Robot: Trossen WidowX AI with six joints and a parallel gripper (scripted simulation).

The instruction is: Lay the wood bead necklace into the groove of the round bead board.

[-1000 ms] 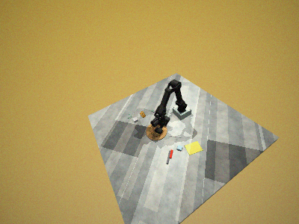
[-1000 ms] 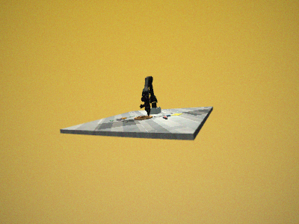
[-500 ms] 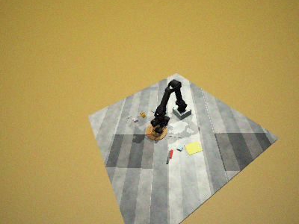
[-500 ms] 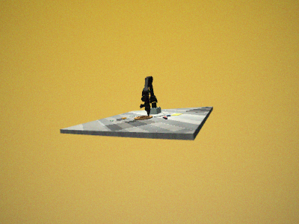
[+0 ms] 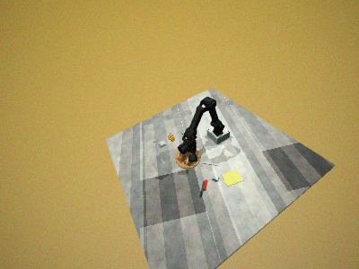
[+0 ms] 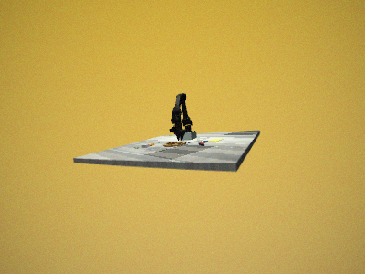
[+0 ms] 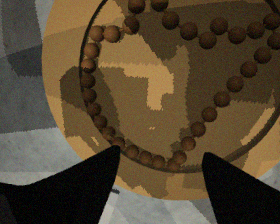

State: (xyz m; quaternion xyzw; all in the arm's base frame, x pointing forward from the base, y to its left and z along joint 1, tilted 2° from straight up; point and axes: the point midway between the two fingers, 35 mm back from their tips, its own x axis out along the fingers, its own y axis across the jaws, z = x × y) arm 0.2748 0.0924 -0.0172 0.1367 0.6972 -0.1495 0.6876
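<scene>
The round wooden bead board [image 5: 180, 164] [image 6: 167, 144] [image 7: 57, 50] lies under the gripper. In the wrist view, the brown bead necklace [image 7: 209, 114] follows the groove at the left and bottom. At the upper left some beads cut inside the groove. From the bottom, one strand runs diagonally to the upper right, inside the lower-right groove; another sags across the top. My gripper [image 7: 161, 155] [image 5: 192, 159] [image 6: 181, 139] is open, its fingertips either side of the bottom beads, with nothing gripped. The necklace's top and far right are cut off by the frame.
A yellow square [image 5: 232, 177], a small blue thing [image 5: 215, 178] and a red-and-dark tool [image 5: 205, 186] lie near the board. An orange thing [image 5: 171, 137] and a small whitish block [image 5: 161, 143] lie on its other side. The arm's grey base [image 5: 218, 136] stands behind.
</scene>
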